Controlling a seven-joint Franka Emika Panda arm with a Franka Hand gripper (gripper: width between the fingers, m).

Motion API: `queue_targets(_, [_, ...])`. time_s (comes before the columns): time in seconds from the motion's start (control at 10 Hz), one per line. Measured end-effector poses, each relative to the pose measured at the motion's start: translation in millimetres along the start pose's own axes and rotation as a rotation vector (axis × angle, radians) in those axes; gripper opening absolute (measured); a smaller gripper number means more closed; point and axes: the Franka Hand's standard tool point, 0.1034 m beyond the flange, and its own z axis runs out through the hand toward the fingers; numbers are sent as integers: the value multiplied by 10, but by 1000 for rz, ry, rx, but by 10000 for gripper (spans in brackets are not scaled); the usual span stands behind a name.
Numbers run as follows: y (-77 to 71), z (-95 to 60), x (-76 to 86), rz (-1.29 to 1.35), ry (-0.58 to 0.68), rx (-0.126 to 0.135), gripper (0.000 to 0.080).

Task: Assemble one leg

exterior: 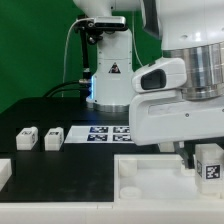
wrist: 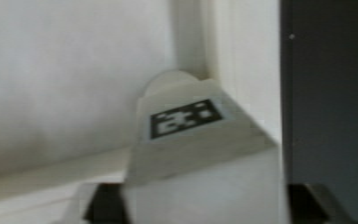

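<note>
As it hangs, the pincer [wrist: 202, 203] is closing on the leg [wrist: 190, 135].

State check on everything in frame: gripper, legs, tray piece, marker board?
gripper: closing on one leg
leg between the fingers: not yet gripped, tag visible, at the tray-shaped piece's wall; whether it is seated, cannot tell
loose legs: lying free, ungripped
tray-shaped piece: lying walls up
marker board: flat
</note>
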Motion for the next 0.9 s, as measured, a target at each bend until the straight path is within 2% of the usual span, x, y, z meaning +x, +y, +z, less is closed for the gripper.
queue_targets(0.1, [26,3,5,85,0,-3,295])
queue_targets(0.4, [49,13,21,369,-1,-3,295])
queue_targets(0.9, [135,21,5,1259,-79,60,295])
